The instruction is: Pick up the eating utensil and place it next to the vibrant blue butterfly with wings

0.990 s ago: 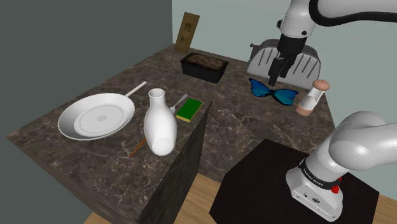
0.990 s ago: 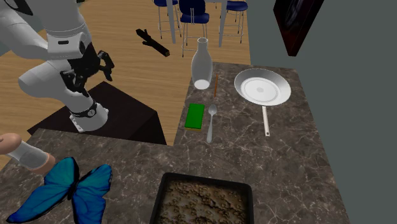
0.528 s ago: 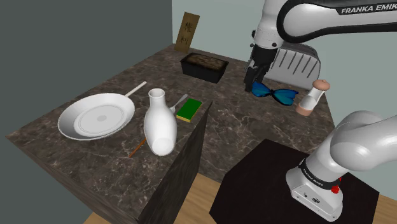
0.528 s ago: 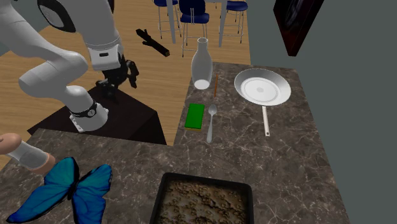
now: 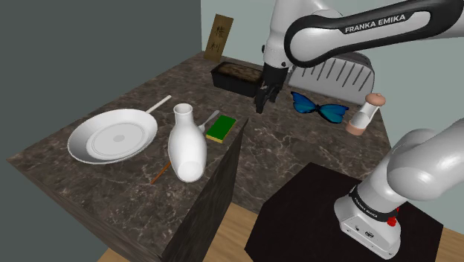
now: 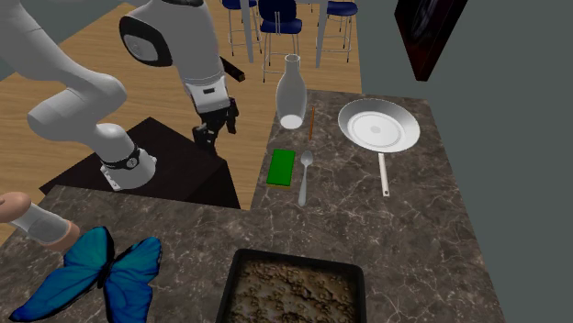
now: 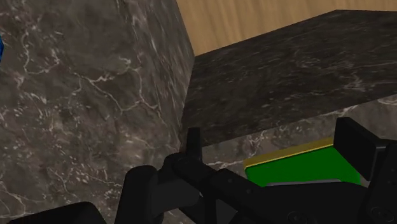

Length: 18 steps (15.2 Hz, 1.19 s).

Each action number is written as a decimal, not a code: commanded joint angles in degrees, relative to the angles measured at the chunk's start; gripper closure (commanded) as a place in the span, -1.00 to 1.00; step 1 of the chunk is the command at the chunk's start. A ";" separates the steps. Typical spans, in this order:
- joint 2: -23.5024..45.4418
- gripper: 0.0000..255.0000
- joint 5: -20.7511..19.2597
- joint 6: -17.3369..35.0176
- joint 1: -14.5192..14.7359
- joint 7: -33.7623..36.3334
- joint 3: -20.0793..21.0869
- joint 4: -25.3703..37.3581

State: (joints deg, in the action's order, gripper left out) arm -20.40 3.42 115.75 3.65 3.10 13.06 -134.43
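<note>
A green sponge with a yellow edge is seen lying flat on the dark marbled surface, nearer to the gripper than anything else described here. A dark baking tray filled with something brown is set near the gripper, on its wall side. Beyond the sponge from the gripper, a white bottle is stood upright, and a thin brown stick is laid just beside its base. Farther off still, a white pan is placed. A small mill is stood well apart from the gripper, on the opposite side.
</note>
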 commanded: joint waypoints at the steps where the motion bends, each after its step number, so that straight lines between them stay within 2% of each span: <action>1: 3.90 -1.00 -0.55 2.93 0.29 0.63 1.14 1.77; 10: 21.71 -1.00 -6.65 11.70 2.24 5.53 5.65 13.42; 18: 37.95 -1.00 -14.91 14.63 6.71 10.23 6.72 28.17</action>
State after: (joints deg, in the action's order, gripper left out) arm 15.61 -10.37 129.88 9.51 12.45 19.65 -107.89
